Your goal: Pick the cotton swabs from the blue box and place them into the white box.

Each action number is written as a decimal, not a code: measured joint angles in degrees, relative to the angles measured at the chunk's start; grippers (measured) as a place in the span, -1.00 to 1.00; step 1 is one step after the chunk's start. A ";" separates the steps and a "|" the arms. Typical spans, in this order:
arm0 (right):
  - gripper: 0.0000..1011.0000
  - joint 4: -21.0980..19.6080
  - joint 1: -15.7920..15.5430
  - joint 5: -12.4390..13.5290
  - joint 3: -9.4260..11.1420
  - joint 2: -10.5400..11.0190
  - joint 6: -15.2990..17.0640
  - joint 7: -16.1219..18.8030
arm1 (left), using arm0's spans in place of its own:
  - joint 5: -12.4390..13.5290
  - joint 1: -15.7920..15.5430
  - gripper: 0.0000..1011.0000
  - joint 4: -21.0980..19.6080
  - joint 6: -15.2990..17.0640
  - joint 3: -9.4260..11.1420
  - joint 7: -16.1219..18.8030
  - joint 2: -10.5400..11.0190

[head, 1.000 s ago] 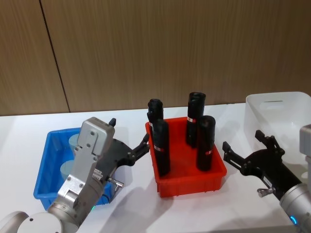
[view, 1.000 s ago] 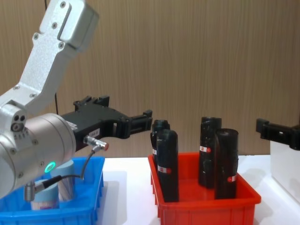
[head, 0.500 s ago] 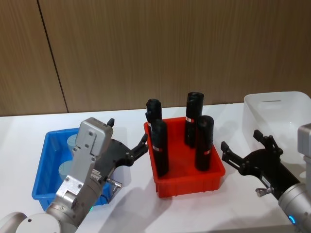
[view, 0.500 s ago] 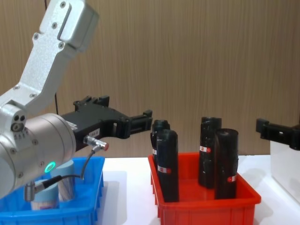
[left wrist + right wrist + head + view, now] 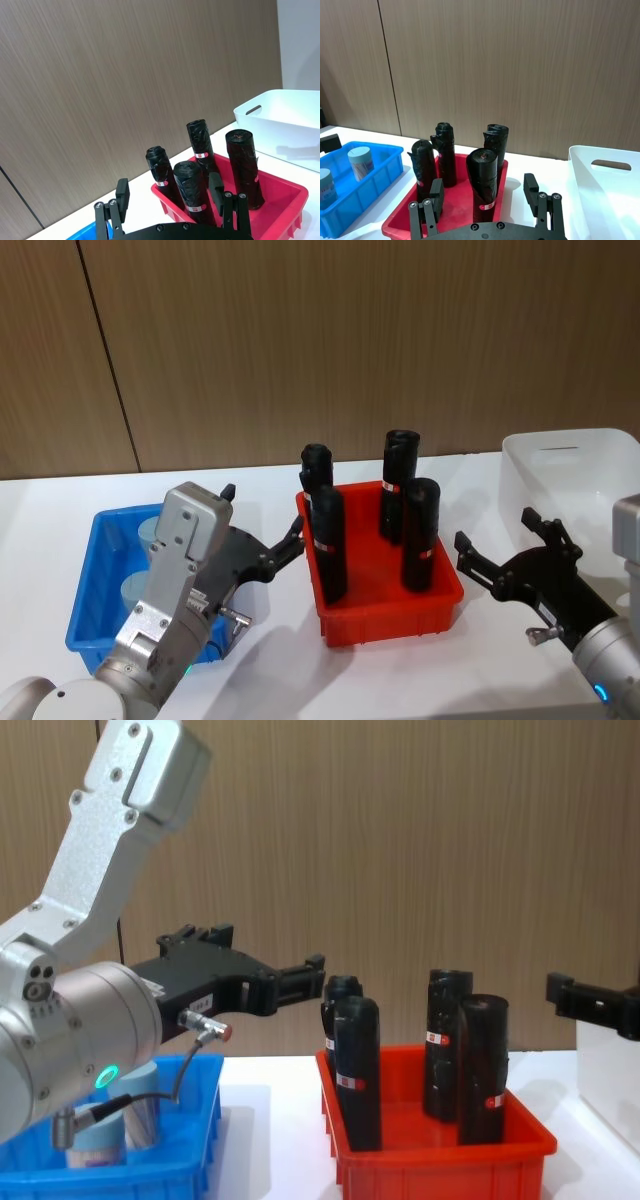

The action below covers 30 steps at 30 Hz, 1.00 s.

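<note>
Two cotton swabs jars (image 5: 150,534) (image 5: 134,590) with pale lids stand in the blue box (image 5: 88,585) at the table's left; they also show as the jars (image 5: 360,161) inside the blue box (image 5: 377,172). My left gripper (image 5: 265,513) hovers open and empty over the blue box's right side, pointing toward the red bin. Its fingers (image 5: 121,192) frame the rolls of black plastic bags. My right gripper (image 5: 497,530) hangs open and empty between the red bin and the white box (image 5: 530,485). The white box (image 5: 607,192) is empty.
A red bin (image 5: 395,618) with several tall rolls of black plastic bags stands in the middle, between the two boxes. A wooden wall runs behind the table. Bare white tabletop lies in front of the red bin.
</note>
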 joint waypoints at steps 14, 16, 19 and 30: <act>0.98 0.00 0.00 0.00 0.00 0.00 0.00 0.00 | 0.00 0.00 0.99 0.00 0.00 0.00 0.00 0.00; 0.98 0.00 0.00 0.00 0.00 0.00 0.00 0.00 | 0.00 0.00 0.99 0.00 0.00 -0.01 -0.02 0.01; 0.98 0.00 0.00 0.00 0.00 0.00 0.00 0.00 | -0.16 0.00 0.99 0.10 -0.07 -0.15 -0.24 0.14; 0.98 0.00 0.00 0.00 0.00 0.00 0.00 0.00 | -3.65 0.00 0.99 1.96 -0.81 -2.46 -2.68 2.21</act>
